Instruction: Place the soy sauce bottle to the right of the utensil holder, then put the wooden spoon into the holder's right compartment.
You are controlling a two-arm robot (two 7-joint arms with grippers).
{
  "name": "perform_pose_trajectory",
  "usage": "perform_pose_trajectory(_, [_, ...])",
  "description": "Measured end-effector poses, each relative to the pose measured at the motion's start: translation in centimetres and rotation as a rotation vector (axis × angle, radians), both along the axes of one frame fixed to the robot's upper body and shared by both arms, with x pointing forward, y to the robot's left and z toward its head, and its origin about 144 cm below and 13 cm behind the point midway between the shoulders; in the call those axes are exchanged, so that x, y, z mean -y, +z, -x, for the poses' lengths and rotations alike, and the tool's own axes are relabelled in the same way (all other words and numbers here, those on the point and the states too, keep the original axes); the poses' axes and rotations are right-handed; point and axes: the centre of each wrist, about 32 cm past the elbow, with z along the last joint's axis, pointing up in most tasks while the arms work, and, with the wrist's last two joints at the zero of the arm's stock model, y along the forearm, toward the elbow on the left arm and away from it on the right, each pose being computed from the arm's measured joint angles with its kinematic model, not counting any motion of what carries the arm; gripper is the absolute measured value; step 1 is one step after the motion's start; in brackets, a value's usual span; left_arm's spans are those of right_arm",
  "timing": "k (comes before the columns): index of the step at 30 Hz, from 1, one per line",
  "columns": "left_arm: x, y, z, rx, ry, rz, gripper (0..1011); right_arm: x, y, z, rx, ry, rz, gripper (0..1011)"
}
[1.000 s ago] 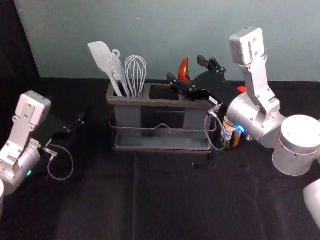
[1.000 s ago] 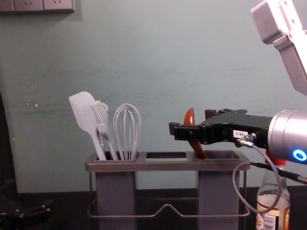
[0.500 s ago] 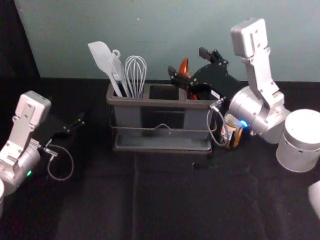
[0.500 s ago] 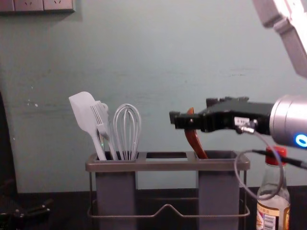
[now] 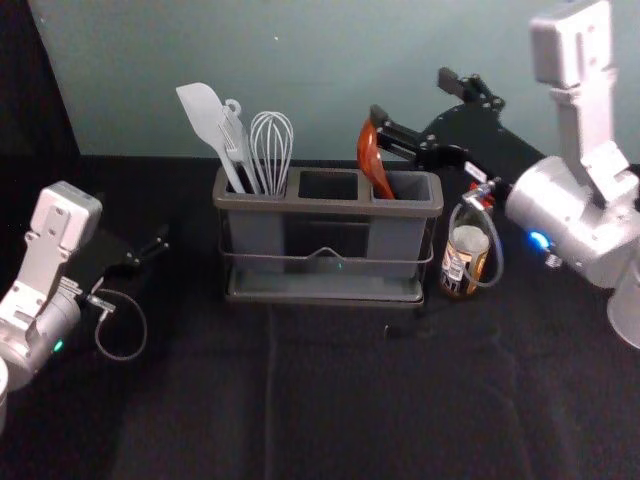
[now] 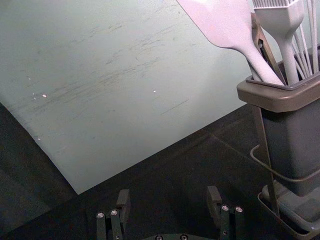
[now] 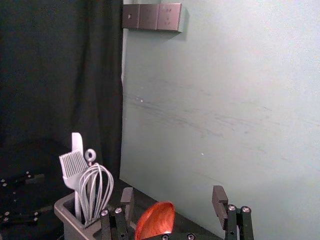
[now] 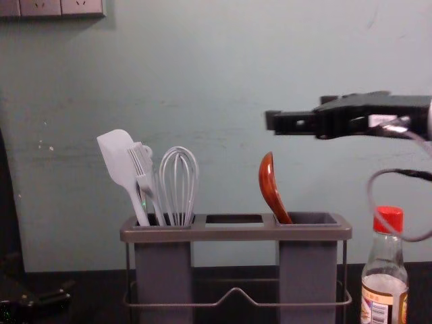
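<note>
In right compartment: leaning wooden spoon.
Right gripper: above holder, fingers spread; dipping could jostle spoon.
Bottle: right of holder; snagging cable could topple it.
Left gripper: idle, spread.

A lab, judging by 2 robot arms, black-draped table, black curtain.

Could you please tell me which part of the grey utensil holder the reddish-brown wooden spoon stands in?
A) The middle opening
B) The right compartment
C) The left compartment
B: in the chest view the wooden spoon leans out of the right compartment of the utensil holder, below the open right gripper.
</note>
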Motion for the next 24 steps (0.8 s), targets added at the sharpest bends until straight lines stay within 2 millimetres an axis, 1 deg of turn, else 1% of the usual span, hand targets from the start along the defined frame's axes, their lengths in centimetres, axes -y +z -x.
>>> perform_pose_trajectory(4, [0.0, 0.0, 0.0, 0.000, 0.000, 0.000, 1005, 1.6, 0.2, 1.8, -0.006, -0.024, -0.010, 1004])
perform_pose_trajectory(5, [0.0, 0.0, 0.0, 0.000, 0.000, 0.000, 1005, 1.6, 0.2, 1.8, -0.006, -0.024, -0.010, 1004])
perform_pose_trajectory(8, [0.0, 0.0, 0.0, 0.000, 0.000, 0.000, 1005, 2.9, -0.3, 3.3, -0.029, -0.039, -0.031, 1004])
perform_pose_trajectory(9, [0.0, 0.0, 0.0, 0.000, 0.000, 0.000, 1005, 2.9, -0.3, 3.3, -0.029, -0.039, -0.031, 1004])
perform_pose_trajectory(11, [0.0, 0.0, 0.0, 0.000, 0.000, 0.000, 1005, 3.9, -1.0, 4.8, -0.046, -0.047, -0.032, 1004])
perform_pose_trajectory(14, [0.0, 0.0, 0.0, 0.000, 0.000, 0.000, 1005, 4.6, -1.7, 5.9, -0.059, -0.055, -0.024, 1004])
perform_pose_trajectory(15, [0.0, 0.0, 0.0, 0.000, 0.000, 0.000, 1005, 4.9, -2.2, 6.6, -0.070, -0.058, -0.017, 1004])
perform_pose_trajectory(17, [0.0, 0.0, 0.0, 0.000, 0.000, 0.000, 1005, 5.1, -2.9, 7.3, -0.077, -0.064, -0.007, 1004])
perform_pose_trajectory(18, [0.0, 0.0, 0.0, 0.000, 0.000, 0.000, 1005, 5.3, -3.6, 7.9, -0.082, -0.071, 0.009, 1004])
perform_pose_trajectory(20, [0.0, 0.0, 0.0, 0.000, 0.000, 0.000, 1005, 5.5, -4.7, 8.7, -0.073, -0.085, 0.036, 1004])
perform_pose_trajectory(24, [0.0, 0.0, 0.0, 0.000, 0.000, 0.000, 1005, 6.0, -6.2, 9.2, -0.065, -0.112, 0.060, 1004])
